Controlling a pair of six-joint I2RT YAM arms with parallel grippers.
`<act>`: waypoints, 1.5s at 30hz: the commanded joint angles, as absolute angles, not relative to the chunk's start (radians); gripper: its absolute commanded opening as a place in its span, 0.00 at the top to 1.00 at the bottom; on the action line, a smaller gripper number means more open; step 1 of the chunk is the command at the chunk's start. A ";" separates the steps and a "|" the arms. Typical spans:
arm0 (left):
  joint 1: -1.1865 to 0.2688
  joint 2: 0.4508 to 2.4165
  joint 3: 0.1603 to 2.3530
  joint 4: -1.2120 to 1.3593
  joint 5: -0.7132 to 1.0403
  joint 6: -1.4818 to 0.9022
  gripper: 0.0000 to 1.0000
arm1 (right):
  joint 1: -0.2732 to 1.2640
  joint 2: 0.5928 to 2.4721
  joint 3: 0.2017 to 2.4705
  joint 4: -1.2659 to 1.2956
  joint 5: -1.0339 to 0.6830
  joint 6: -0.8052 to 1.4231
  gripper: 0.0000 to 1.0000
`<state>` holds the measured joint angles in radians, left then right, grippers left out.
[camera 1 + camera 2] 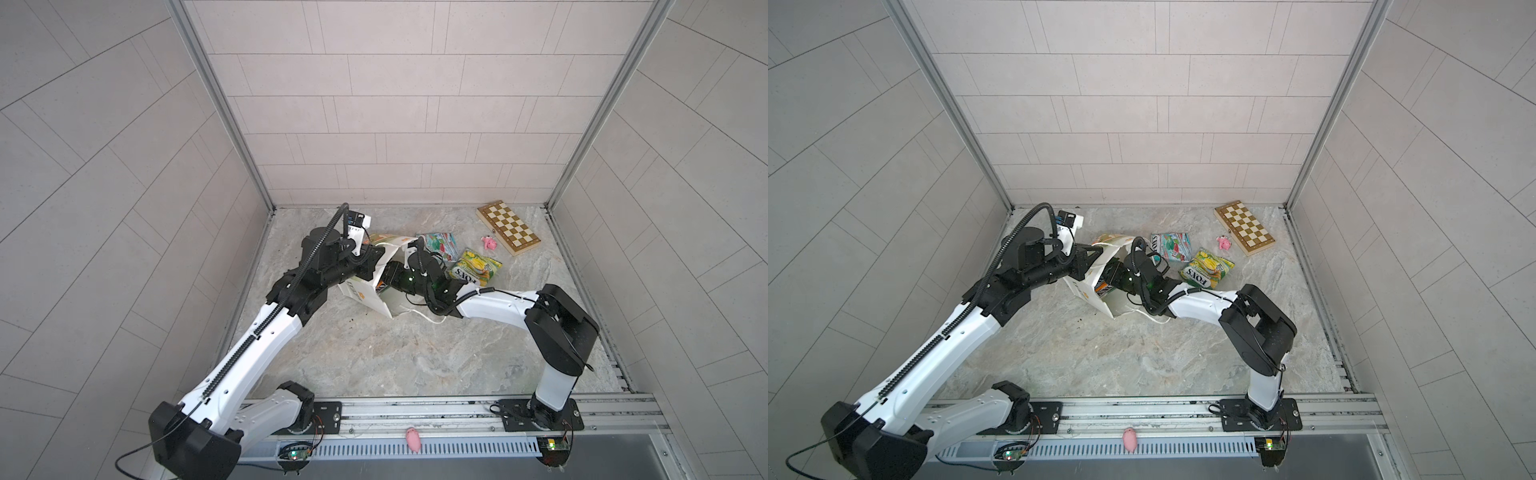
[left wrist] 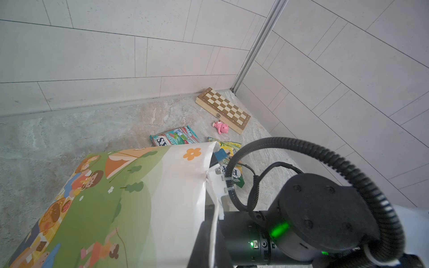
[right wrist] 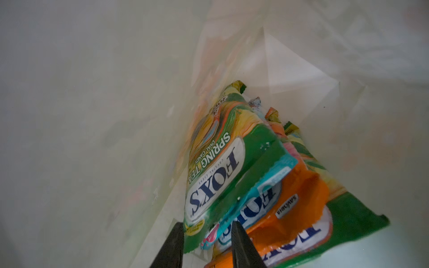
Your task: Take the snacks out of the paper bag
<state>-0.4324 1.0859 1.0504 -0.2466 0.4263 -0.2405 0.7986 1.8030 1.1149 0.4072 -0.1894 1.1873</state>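
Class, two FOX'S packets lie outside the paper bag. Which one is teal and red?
The teal-and-red packet, nearer the back wall; the yellow-green packet lies closer to the front.

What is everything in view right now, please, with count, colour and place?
paper bag: one, white with green print, tipped mid-table, mouth toward the right arm.
packets in the bag: four showing, two yellow-green, one teal, one orange, stacked.
teal-and-red packet: one, on the table beside the bag.
yellow-green packet: one, next to it.
chessboard: one, wooden, far right corner.
pink toys: two, one by the chessboard, one on the front rail.
left gripper: shut on the bag's rim.
right gripper: inside the bag, jaws astride packet edges.
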 commanded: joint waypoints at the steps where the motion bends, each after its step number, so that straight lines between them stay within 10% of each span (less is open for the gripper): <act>1: -0.426 1.088 1.071 -0.262 0.460 -0.206 1.00 | 0.804 1.824 1.145 0.446 -0.173 1.229 0.64; 24: -0.426 1.083 1.070 -0.262 0.457 -0.202 1.00 | 0.798 1.952 1.277 0.329 -0.140 1.272 0.66; 32: -0.425 1.073 1.067 -0.266 0.425 -0.199 1.00 | 0.790 1.956 1.299 0.250 -0.132 1.258 1.00; 45: -0.421 1.085 1.078 -0.316 0.313 -0.203 1.00 | 0.785 1.827 1.214 0.295 -0.138 1.105 1.00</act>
